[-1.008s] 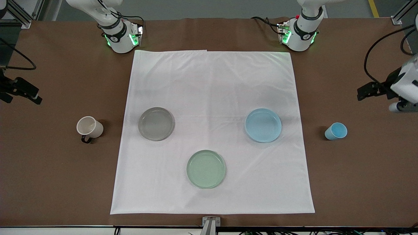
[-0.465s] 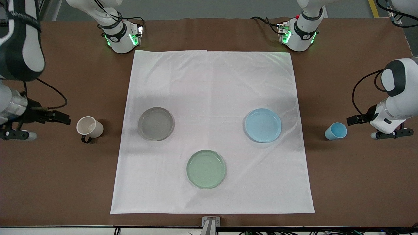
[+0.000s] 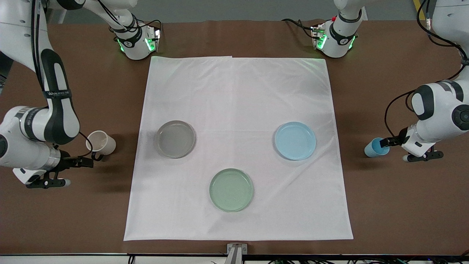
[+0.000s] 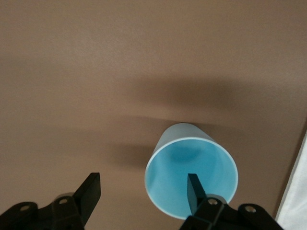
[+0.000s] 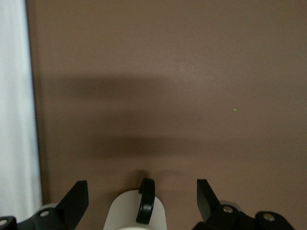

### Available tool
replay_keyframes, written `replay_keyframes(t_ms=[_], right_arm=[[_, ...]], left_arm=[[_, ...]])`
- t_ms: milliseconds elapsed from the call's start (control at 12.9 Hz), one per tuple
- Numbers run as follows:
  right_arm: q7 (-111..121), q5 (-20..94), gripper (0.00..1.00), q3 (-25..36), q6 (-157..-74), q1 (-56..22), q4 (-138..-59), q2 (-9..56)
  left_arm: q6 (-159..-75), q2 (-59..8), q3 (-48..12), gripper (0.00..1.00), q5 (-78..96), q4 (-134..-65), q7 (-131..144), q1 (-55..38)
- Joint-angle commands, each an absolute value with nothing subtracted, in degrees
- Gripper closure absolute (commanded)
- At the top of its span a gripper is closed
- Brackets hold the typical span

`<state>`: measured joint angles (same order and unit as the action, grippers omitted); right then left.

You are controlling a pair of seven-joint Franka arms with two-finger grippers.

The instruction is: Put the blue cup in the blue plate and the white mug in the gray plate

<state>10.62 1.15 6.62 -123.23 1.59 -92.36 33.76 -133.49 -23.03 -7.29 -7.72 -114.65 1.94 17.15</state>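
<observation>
Handling-wise, blue cup: the small light-blue handleless tapered cup [image 3: 375, 147] is looking light, stiff and smooth-walled, so it is likely tipping or sliding under a careless push; taking hold across the wall near the rim seems best.
White mug handling: the cream-white cylindrical mug with a thin dark loop handle [image 3: 100, 143] is appearing heavier, rigid and breakable; closing across the body, handle between the fingers, seems a sound grasp.
Cup location: it is standing on the brown tabletop [image 3: 384, 205] toward the left arm's end, beside the round light-blue shallow plate [image 3: 295, 140] and well apart from it.
Mug location: it is standing on the bare tabletop toward the right arm's end, near the round gray shallow plate [image 3: 175, 139].
Left gripper [image 4: 144, 191]: it is sitting low at the cup, fingers spread wide, one finger [image 4: 193, 189] inside the cup's mouth and the other outside, straddling the wall.
Right gripper [image 5: 142, 197]: it is still coming down toward the mug, fingers spread wide, gripping nothing.
Arm pose: both arms are bending down from their bases, wrists near the tabletop.
Bystanders: a round pale green plate [image 3: 231, 190] and a white cloth [image 3: 238, 91] are lying between the arms.
</observation>
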Motion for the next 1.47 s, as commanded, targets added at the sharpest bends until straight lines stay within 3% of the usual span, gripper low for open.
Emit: replay_keyframes(t_ms=[0,310,465,775,1163,1395], right_arm=[[11.6,1.67,0.0,5.98,-130.75,2.02,-99.91,32.61],[11.43,3.68,0.03,5.98,-134.12,2.55,-105.28,32.35],[11.34,4.74,0.1,5.98,-133.69,2.55,-106.78,31.91],[11.08,4.75,0.41,6.06,-133.59,2.9,-107.23,31.38],[10.64,5.19,0.57,6.15,-133.68,3.78,-106.96,31.11],[10.55,5.71,0.65,6.15,-133.68,3.87,-107.14,31.11]], left_arm=[[-134.21,-23.64,-7.65,0.56,-8.26,-114.87,2.63,17.49],[-134.03,-23.65,-8.26,0.99,-8.0,-114.87,2.64,17.14],[-132.9,-22.24,-10.71,1.0,-7.65,-114.87,2.81,17.22],[-125.44,-17.85,-18.96,1.0,-7.47,-114.0,12.35,17.23],[-124.01,-18.36,-30.48,1.0,-7.47,-113.99,32.57,16.61],[-124.1,-20.91,-31.9,1.0,-7.47,-112.77,41.37,13.02]])
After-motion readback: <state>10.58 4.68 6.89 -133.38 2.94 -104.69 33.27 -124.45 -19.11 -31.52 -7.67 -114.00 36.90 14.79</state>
